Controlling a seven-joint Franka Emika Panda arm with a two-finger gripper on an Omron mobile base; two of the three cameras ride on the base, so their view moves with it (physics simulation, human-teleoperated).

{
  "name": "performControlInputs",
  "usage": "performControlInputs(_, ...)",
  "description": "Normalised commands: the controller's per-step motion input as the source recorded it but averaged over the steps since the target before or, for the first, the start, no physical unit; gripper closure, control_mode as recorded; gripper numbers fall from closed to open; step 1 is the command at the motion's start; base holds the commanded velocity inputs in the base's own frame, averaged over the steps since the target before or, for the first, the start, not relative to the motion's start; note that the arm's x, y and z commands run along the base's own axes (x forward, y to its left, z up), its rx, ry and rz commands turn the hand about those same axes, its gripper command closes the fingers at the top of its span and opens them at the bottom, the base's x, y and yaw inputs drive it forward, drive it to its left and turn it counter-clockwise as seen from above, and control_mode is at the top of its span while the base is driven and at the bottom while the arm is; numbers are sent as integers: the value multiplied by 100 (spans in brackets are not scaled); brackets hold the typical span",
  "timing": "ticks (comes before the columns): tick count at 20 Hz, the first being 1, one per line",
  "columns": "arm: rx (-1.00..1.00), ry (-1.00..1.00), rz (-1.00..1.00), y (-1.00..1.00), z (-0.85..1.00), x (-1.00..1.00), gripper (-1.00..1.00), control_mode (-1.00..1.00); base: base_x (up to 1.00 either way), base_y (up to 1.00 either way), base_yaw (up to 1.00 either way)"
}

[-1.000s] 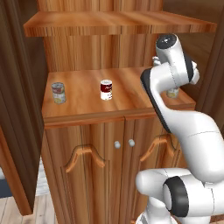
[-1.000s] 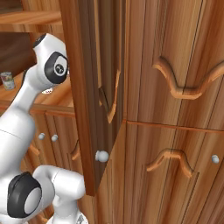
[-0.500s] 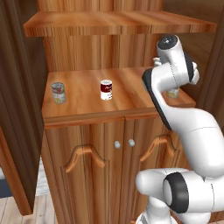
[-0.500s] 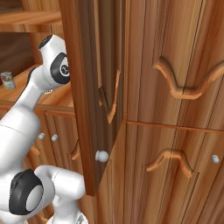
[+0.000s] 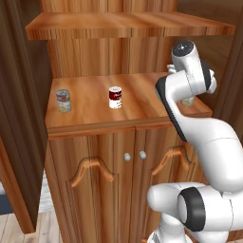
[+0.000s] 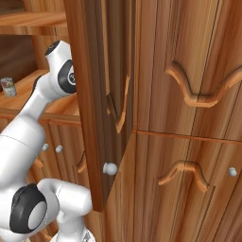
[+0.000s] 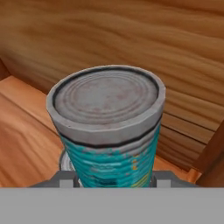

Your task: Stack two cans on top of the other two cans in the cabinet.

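Warm-brown wooden cabinet (image 5: pixel 95 123), open shelf above two arched lower doors with round silver knobs (image 5: pixel 134 155). White arm (image 5: pixel 190 95) raised over the right end of that shelf. Gripper (image 7: pixel 114 179) clamped on the teal-blue can (image 7: pixel 109 131), grey lid up, close to the cabinet's right side wall, with a second can's rim just showing beneath it. Red, white and yellow can (image 5: pixel 63 100) upright at the shelf's left. Dark red and white can (image 5: pixel 115 97) upright mid-shelf, well apart from it. Pale can (image 5: pixel 187 101) partly hidden behind the arm at the right.
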Motion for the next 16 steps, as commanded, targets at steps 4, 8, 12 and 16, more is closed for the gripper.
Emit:
performControlInputs(4, 0, 0, 0, 0, 8, 1, 100, -100, 0, 0, 0)
performControlInputs(8, 0, 0, 0, 2, 10, 4, 100, -100, 0, 0, 0)
performControlInputs(12, 0, 0, 0, 3, 1, 19, 100, -100, 0, 0, 0)
performControlInputs(16, 0, 3, 0, 2, -3, 22, 100, -100, 0, 0, 0)
